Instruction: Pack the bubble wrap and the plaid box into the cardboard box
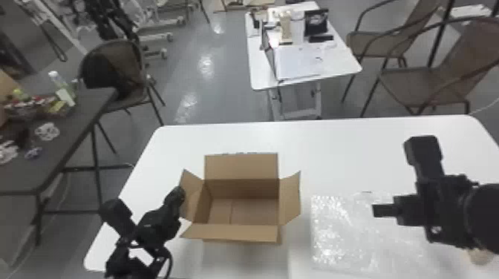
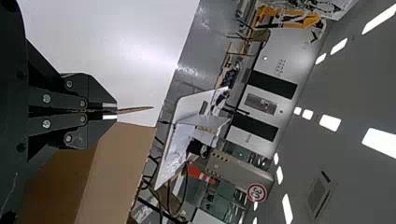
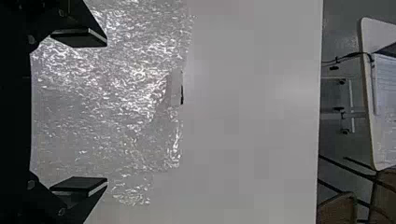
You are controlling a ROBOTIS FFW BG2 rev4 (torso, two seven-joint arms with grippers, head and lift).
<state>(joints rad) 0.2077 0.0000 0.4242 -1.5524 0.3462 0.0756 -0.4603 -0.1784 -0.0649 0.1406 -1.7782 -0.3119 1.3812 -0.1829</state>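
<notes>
The packing is looking barely begun, judging by how things are lying. The cardboard box [image 1: 243,188] is standing upright just to the right of the left hand [image 2: 110,112], all four flaps spreading outward, and its brown floor is showing with nothing lying on it. The left hand is clenching the left flap [image 1: 192,196] by its edge, probably steadying the box for loading.

The bubble wrap [image 1: 334,230] is lying flat on the white surface [image 1: 341,148], beneath the right hand [image 3: 105,112] and to the right of the box, well outside it. The right hand is hovering over the wrap with its fingers spreading wide, gripping nothing (a comfortable gap for gathering up such a floppy sheet). So the wrap is needing to be picked up, carried across toward the left hand and tucked inside the box.

The plaid box is also waiting to be packed, as nothing is sitting in the cardboard box. I cannot tell where it is; a beige thing [image 1: 480,256] is peeking out below the right arm [image 1: 451,211], but too much of it is hiding for a name. Both items, then, are seemingly counting as left to do, and the wrap is likely going first, with the right hand hanging directly over it.
</notes>
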